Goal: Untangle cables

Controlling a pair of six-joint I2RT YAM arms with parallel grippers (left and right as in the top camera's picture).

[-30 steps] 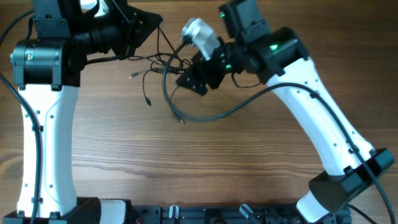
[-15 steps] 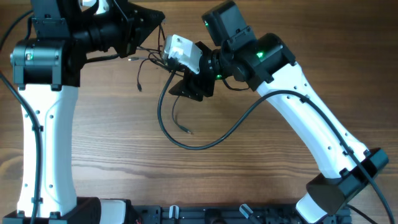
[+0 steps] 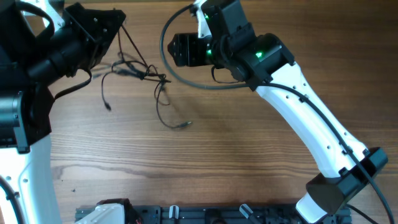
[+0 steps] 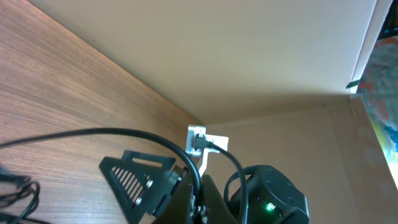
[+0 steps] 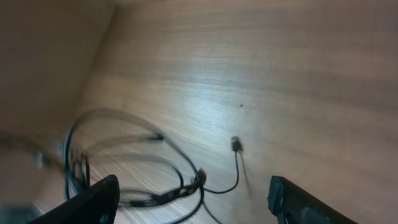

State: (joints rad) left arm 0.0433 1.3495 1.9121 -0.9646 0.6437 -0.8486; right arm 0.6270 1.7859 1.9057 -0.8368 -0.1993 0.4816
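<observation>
Overhead view of a wooden table [image 3: 249,162] with two robot arms reaching in from 6 o'clock. The cables [image 3: 147,75] lie as one loose snarl of very thin dark cords at the upper left of the table. The left gripper [image 3: 115,25] is closed, and taut strands rise from the knot to its tip, so it appears to pinch the cables there. The right gripper [image 5: 193,188] is spread wide and holds nothing; its wrist view shows bare wood and cord loops between the fingers. From the right gripper the knot lies near, at about 7 o'clock; from the left gripper, at about 5 o'clock. The snarl's long axis runs from 11 to 5 o'clock. Count: two arms, two grippers, one knot, at least three loose plug ends. The number of cords is probably two, but cannot be told for certain. One thicker arm wire [image 3: 164,53] curves just beside the knot.
</observation>
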